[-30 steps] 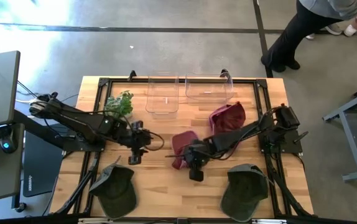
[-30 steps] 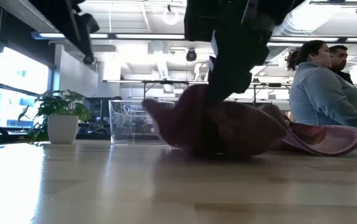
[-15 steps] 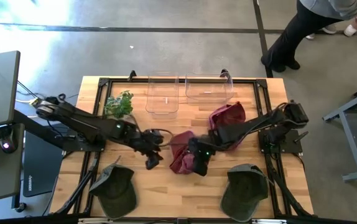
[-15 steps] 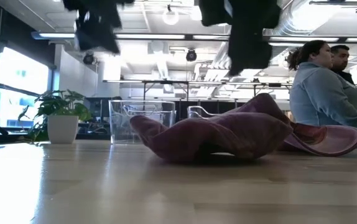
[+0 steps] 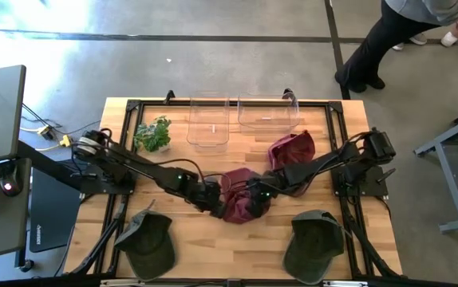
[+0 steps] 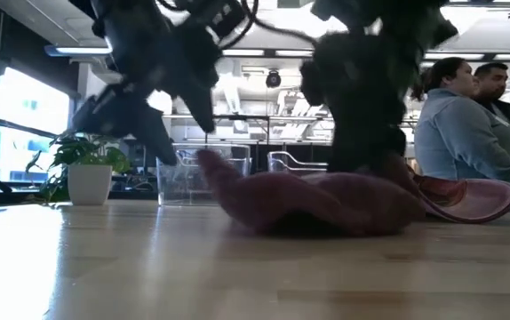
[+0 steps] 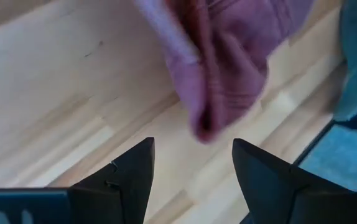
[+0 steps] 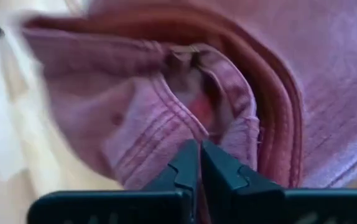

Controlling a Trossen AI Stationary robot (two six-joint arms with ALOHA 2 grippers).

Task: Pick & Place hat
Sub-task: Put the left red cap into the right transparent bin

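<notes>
A crumpled maroon cap (image 5: 237, 203) lies mid-table on the wooden tabletop (image 5: 213, 247). The left gripper (image 7: 193, 163), fingers spread, sits just beside the cap's left edge. The right gripper (image 8: 199, 163), fingers pressed together, touches the cap's right side, apparently pinching its fabric.

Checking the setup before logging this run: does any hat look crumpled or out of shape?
Yes. The maroon hat at the table's centre lies crumpled and folded rather than domed. The left end effector is open beside it; the right end effector is shut at its fabric.
</notes>
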